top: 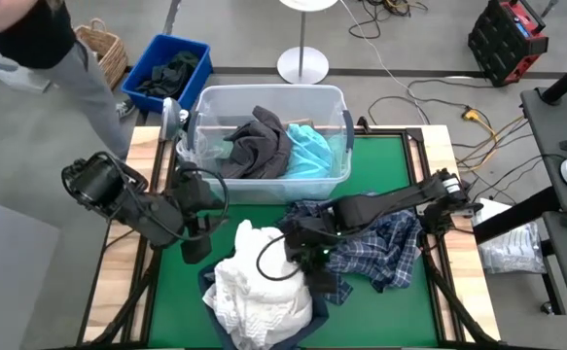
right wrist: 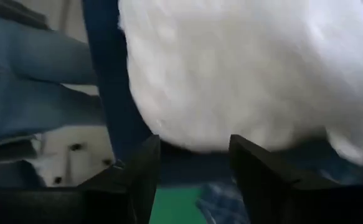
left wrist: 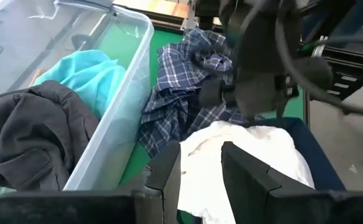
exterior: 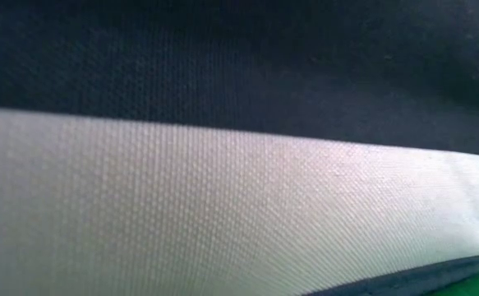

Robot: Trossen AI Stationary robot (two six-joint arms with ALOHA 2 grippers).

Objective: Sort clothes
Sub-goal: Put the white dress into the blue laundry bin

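White clothes are piled in a navy fabric bin at the table's near middle. A blue-and-white plaid shirt lies crumpled on the green table, right of the bin. A dark grey garment and a teal one lie in a clear plastic tub at the far middle. My right gripper hovers open at the bin's right edge, with the white pile just beyond its fingertips. My left gripper stands open left of the bin, with nothing between its fingers.
A blue bin with dark clothes stands on the floor past the table's far left corner, beside a wicker basket. A person stands there. Navy and white fabric fills the low view.
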